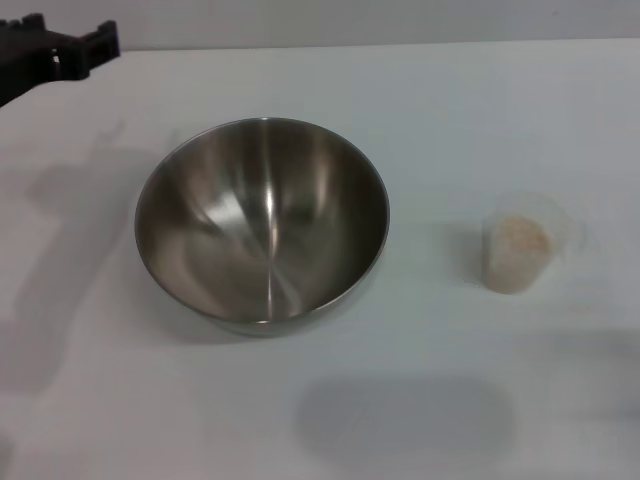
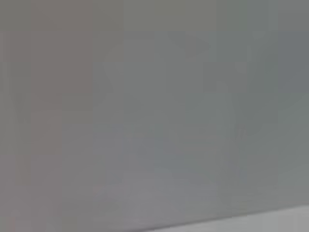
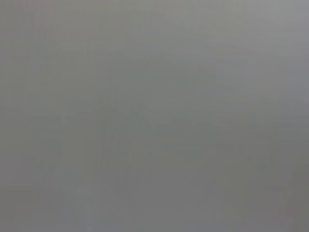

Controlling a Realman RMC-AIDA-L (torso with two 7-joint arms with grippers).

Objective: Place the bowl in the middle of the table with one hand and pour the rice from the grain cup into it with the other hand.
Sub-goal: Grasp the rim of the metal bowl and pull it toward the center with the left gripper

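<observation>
upright grain cup (image 1: 519,252), mouth skyward

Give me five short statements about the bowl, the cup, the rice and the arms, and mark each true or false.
1. The bowl has nothing in it. True.
2. The grain cup lies tipped on its side. False: it stands upright on the table.
3. The rice is in the cup. True.
4. The cup touches the bowl. False: bare table separates them, with the cup on the robot's right.
5. The left gripper grips the bowl's rim. False: it is at the far left corner, away from the bowl.
</observation>
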